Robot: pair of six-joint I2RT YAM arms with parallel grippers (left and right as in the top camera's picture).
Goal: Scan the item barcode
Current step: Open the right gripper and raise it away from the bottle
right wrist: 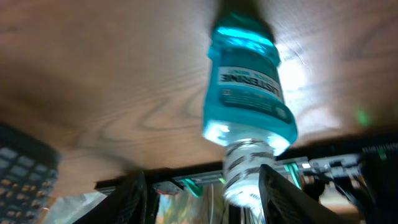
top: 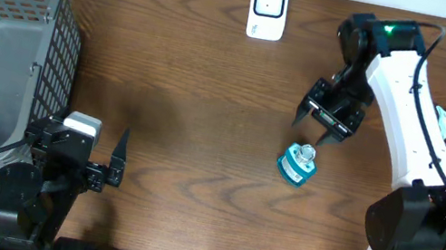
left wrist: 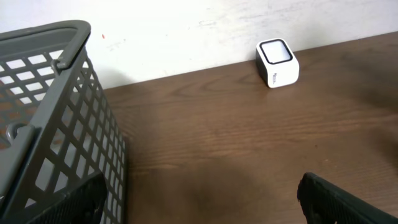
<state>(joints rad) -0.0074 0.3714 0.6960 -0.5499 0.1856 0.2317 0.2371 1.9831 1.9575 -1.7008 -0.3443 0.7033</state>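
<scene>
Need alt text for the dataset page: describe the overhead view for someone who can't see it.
The right gripper, jaws open, hovers close to a small teal mouthwash bottle on a wooden table. A white barcode scanner sits at the far edge, a grey basket at the left.

Mouthwash bottle (right wrist: 249, 87): label reads "LISTERINE"; smaller print blurred, unreadable.
</scene>
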